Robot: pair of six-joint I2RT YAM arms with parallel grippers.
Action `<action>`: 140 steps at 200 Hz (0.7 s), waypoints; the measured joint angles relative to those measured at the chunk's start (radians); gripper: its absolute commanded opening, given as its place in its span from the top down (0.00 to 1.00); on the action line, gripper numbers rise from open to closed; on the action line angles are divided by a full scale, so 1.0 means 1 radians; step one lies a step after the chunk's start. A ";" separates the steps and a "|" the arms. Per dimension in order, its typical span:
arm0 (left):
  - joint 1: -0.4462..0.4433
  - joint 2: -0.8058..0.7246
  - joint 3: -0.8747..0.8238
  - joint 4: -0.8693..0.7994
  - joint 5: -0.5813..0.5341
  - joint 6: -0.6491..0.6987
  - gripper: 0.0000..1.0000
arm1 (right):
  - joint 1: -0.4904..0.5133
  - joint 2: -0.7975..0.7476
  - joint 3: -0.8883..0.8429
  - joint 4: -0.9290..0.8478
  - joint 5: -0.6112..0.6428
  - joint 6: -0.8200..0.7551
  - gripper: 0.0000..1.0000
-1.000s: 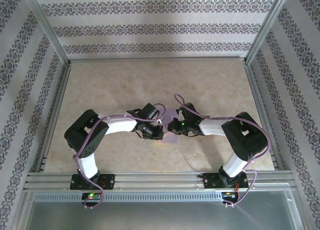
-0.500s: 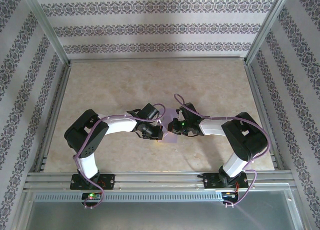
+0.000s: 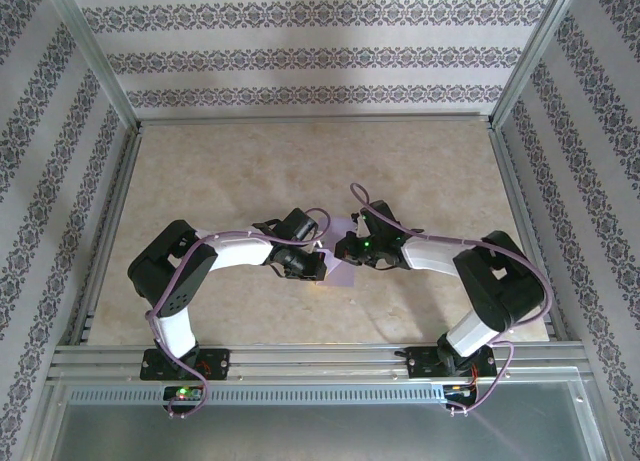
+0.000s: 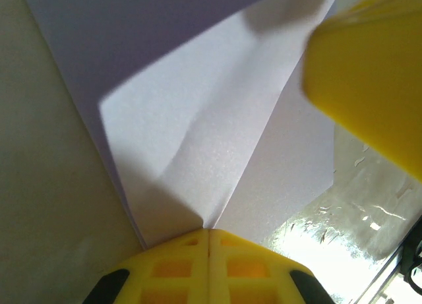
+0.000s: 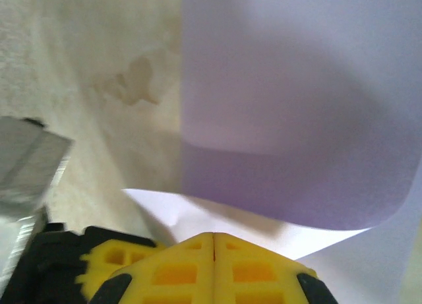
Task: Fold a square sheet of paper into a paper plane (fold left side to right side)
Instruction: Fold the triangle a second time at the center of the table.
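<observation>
Top view: both arms reach inward and meet near the middle of the table (image 3: 240,171), with the lavender sheet of paper (image 3: 343,269) lying between their tips, mostly covered by them. Left gripper (image 3: 318,265) comes in from the left side of the sheet; right gripper (image 3: 344,249) from the right, just beside it. Left wrist view: left gripper (image 4: 209,233) fingers pressed together, a creased corner of the sheet (image 4: 198,139) running straight into the seam, so pinched there. A yellow finger (image 4: 362,86) of the other arm hangs over the sheet's far part. Right wrist view: right gripper (image 5: 213,237) pressed together; the sheet (image 5: 290,119) bows up in a curl ahead, its pale edge reaching the tips. Cannot tell if paper is caught between them.
</observation>
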 measured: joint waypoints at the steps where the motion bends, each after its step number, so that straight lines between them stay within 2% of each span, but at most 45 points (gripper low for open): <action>1: 0.000 0.000 0.000 0.000 0.000 0.000 1.00 | 0.000 -0.003 0.000 0.000 0.000 0.000 1.00; 75: 0.000 0.000 0.000 0.000 0.000 0.000 1.00 | 0.077 -0.060 -0.063 0.033 0.020 0.031 1.00; 140: 0.000 0.000 0.000 0.000 0.000 0.000 1.00 | 0.099 0.005 -0.063 0.100 0.035 0.054 1.00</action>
